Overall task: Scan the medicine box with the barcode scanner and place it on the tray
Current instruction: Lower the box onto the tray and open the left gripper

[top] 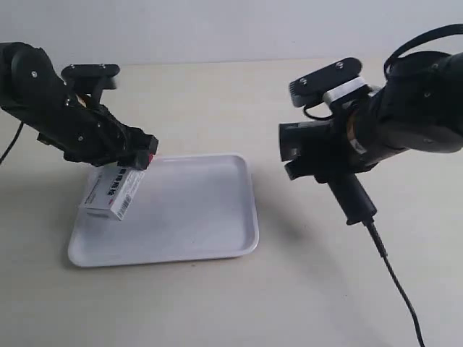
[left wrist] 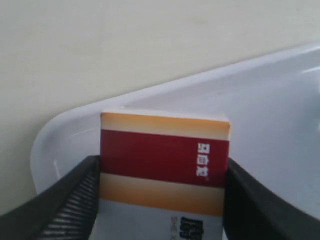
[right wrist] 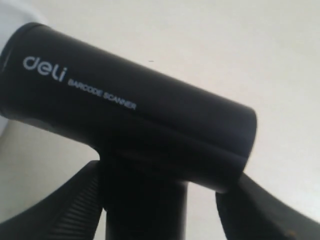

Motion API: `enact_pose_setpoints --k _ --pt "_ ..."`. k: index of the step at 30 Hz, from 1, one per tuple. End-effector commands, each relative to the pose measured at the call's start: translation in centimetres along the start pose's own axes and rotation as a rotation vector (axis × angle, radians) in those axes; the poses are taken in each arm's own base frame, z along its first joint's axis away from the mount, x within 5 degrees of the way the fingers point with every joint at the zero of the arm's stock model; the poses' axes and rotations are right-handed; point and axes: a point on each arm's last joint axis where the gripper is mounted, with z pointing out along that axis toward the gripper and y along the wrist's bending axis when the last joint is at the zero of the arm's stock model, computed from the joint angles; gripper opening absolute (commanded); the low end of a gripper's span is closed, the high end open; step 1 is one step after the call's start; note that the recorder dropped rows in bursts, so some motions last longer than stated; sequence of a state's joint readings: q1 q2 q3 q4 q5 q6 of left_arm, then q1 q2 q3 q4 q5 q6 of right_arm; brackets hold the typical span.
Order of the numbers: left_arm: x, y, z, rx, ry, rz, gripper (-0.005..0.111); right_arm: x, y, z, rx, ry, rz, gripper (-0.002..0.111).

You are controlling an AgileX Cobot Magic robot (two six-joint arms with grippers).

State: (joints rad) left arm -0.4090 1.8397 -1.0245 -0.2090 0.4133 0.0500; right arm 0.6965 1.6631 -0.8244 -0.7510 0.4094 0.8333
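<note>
Exterior view: the left gripper (top: 137,155) holds the box (top: 112,191) tilted over the tray's (top: 217,210) left end; the right gripper (top: 325,155) holds the scanner (top: 340,173) right of the tray, cable (top: 398,282) trailing near. Left wrist view: fingers (left wrist: 75,200) clamp the box (left wrist: 165,170) above the tray (left wrist: 280,100). Right wrist view: fingers (right wrist: 65,210) grip the scanner (right wrist: 130,125).

A pale table (top: 217,303) carries the tray (top: 217,231) (white, low-rimmed); the scanner's cable (top: 405,296) trails across it.

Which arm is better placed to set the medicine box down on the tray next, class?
The left. Its gripper grips the medicine box over the tray; the right gripper holds the barcode scanner.
</note>
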Motion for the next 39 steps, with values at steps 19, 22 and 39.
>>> enact_pose_setpoints --k 19,22,39 --pt "1.4 -4.6 1.3 0.056 0.021 0.57 0.0 1.6 -0.2 4.7 -0.068 0.122 0.158 0.0" --pt "2.0 -4.4 2.5 0.062 0.073 0.601 0.0 1.8 -0.3 4.9 -0.06 0.136 0.186 0.003" --pt "1.8 -4.6 1.5 0.071 0.069 0.642 0.105 0.1 -1.1 1.3 -0.062 0.034 0.223 0.096"
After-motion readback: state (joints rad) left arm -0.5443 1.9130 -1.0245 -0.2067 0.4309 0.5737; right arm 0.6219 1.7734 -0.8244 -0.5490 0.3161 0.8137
